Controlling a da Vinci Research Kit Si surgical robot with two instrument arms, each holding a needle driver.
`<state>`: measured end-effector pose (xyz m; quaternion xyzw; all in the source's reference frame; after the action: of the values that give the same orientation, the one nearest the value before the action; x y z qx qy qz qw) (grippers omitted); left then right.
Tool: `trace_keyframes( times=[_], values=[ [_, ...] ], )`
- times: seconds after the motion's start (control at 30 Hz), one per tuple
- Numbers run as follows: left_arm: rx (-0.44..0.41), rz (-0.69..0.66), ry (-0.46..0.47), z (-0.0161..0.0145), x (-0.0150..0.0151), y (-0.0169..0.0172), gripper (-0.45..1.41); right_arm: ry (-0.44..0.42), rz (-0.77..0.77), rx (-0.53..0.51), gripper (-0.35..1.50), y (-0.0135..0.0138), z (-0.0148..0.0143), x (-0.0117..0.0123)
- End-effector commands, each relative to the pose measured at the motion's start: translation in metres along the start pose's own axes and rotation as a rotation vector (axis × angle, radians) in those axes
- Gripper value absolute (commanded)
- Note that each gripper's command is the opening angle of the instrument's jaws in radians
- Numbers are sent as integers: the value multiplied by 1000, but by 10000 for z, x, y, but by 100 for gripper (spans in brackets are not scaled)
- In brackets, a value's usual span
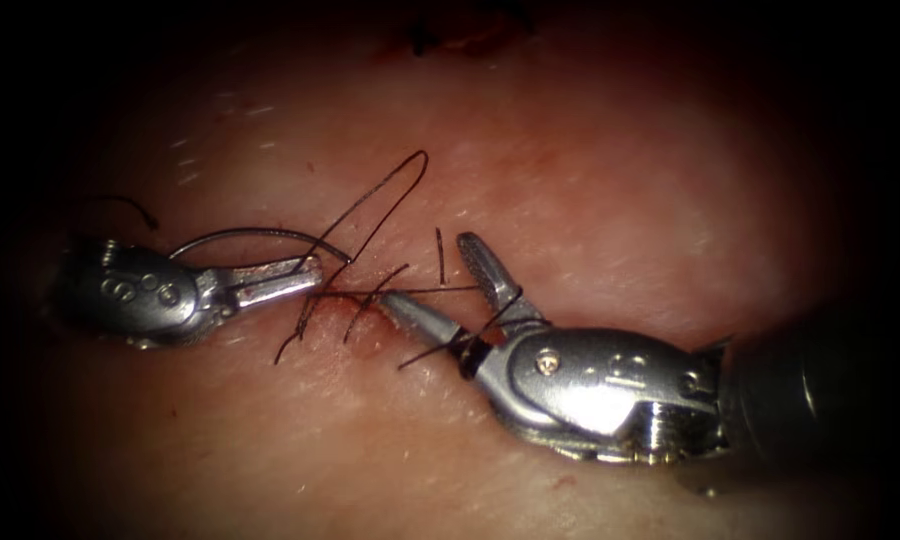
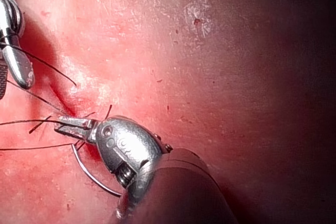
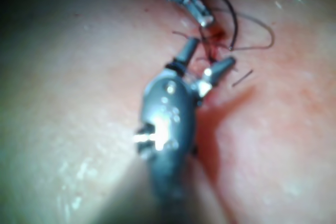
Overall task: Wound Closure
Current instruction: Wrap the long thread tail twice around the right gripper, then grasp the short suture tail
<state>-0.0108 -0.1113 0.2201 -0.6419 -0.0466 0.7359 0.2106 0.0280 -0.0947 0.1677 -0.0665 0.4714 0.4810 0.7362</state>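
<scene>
Endoscope view: your left claw (image 1: 305,275) clamps the thread (image 1: 255,235); right claw (image 1: 440,285) gapes astride thread (image 1: 370,205), which may snag.

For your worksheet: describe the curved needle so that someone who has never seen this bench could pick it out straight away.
Start at the left arm's pincer, shut beside the cut in the tissue. The needle lies loose beside those jaws and arcs back above the tool, out of the tissue. Unlike the thin, dark, kinked thread nearby, it is a smooth, stiff, pale metal curve.
</scene>
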Motion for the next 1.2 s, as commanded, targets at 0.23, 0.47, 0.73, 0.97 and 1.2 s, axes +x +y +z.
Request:
trace_keyframes(
  times=[0.23, 0.47, 0.73, 0.97, 1.2],
  values=[
    [11, -9, -1, 14, -3, 18, -45, -81, 14, -40, 44, -3, 9, -17],
    [10, -12, -1, 15, 1, 19, -45, -134, 3, -58, 44, 2, 14, -23],
    [7, -13, 0, 16, 2, 21, -45, -156, 2, -76, 44, 8, 28, -28],
    [4, -14, 1, 17, 5, 24, -45, -205, 14, -61, 42, 10, 43, -42],
    [2, -17, 1, 17, 8, 25, -45, -252, 42, -51, 39, 15, 51, -56]
  ],
)
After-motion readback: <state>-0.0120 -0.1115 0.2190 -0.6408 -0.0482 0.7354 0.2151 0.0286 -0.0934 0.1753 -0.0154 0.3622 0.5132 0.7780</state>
